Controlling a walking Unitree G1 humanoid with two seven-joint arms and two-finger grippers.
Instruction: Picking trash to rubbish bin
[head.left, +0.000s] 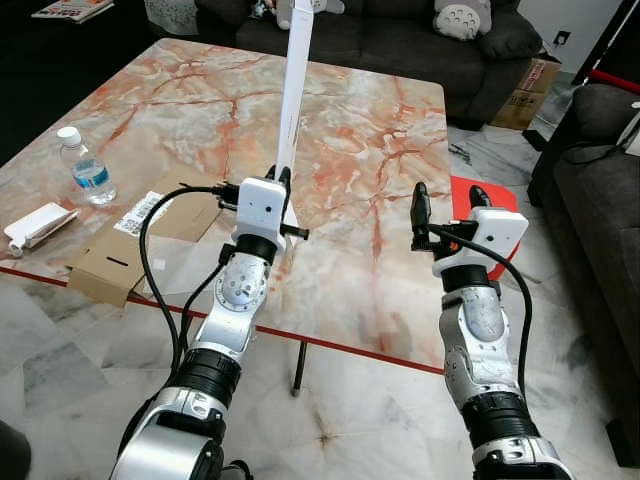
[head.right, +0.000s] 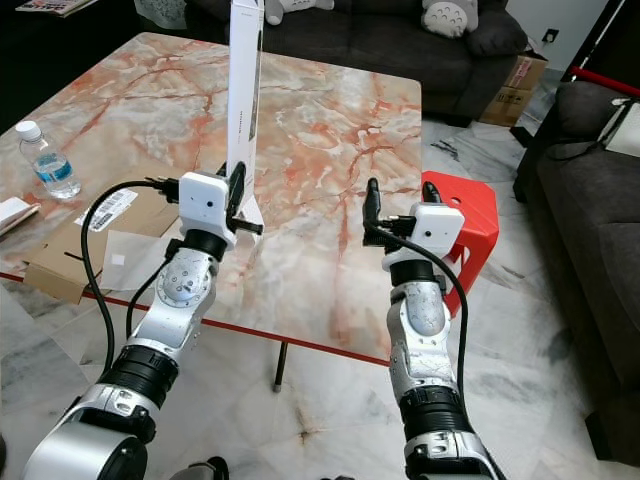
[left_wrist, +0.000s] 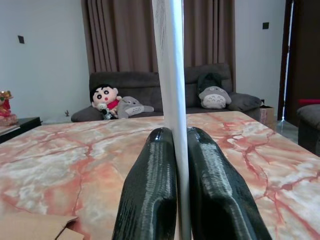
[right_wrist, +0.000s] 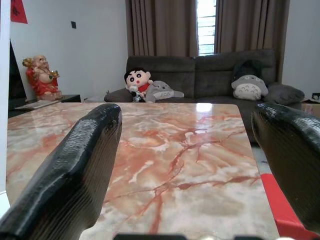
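White flat box (head.right: 244, 90), long and thin, is held on end over the near part of the tabletop (head.left: 380, 130). Long axis near vertical, top end running out of the head views toward the sofa (head.left: 400, 40); in the left eye view it tips slightly away and to the right. One narrow face carries fine print.

Left claw (head.left: 281, 178): fingers (left_wrist: 150, 200) pressed together on the box's lower end, pinching its thin edge from both sides. Contact between box's lowest corner and the marble cannot be told.

Right claw (head.left: 447, 200): fingers (right_wrist: 75, 165) spread wide, holding nothing, at the tabletop's right edge with one finger over the marble and the other past the edge, above a red stool (head.left: 490, 195).

Tabletop: pink-and-orange veined marble, red trim along the near edge. On its left part lie a flattened cardboard sheet (head.left: 110, 255) with a label, a water bottle (head.left: 85, 167) upright beside it, and a white packet (head.left: 38, 226) near the edge.

Sofa behind holds plush toys (left_wrist: 117, 102). Cardboard box (head.left: 528, 95) on the floor at far right.
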